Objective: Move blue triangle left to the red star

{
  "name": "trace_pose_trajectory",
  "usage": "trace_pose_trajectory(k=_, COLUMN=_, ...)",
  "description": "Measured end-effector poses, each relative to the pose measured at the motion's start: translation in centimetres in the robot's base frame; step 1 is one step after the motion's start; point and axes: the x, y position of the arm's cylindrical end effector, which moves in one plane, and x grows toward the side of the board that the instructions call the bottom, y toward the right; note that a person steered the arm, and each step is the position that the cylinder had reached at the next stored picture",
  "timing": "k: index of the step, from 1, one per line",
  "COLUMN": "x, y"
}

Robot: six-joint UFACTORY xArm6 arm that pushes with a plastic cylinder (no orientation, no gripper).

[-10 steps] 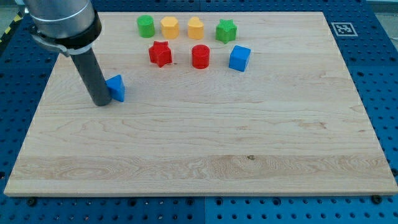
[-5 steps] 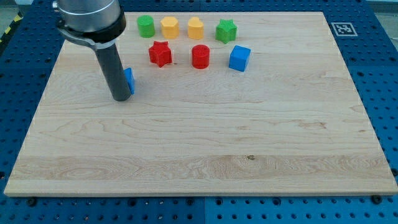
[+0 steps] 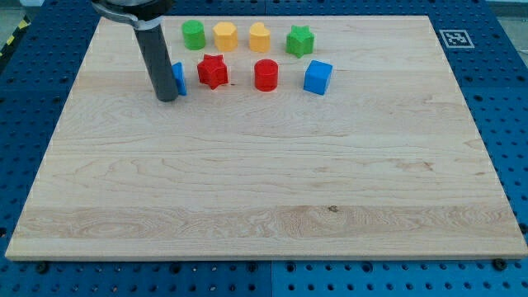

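The blue triangle [image 3: 179,77] lies on the wooden board just left of the red star [image 3: 212,71], with a small gap between them. The dark rod hides most of the triangle's left part. My tip [image 3: 166,98] rests on the board against the triangle's lower left side.
A row at the view's top holds a green cylinder [image 3: 193,35], a yellow hexagon block [image 3: 224,36], a yellow block [image 3: 259,37] and a green star [image 3: 299,40]. A red cylinder [image 3: 266,74] and a blue cube [image 3: 318,77] sit right of the red star.
My tip has moved up and to the right, pushing the blue triangle with it from the board's left part to just beside the red star.
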Motion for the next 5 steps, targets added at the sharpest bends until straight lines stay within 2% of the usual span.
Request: trace_pose_trajectory(k=5, x=-1.42, y=0.00)
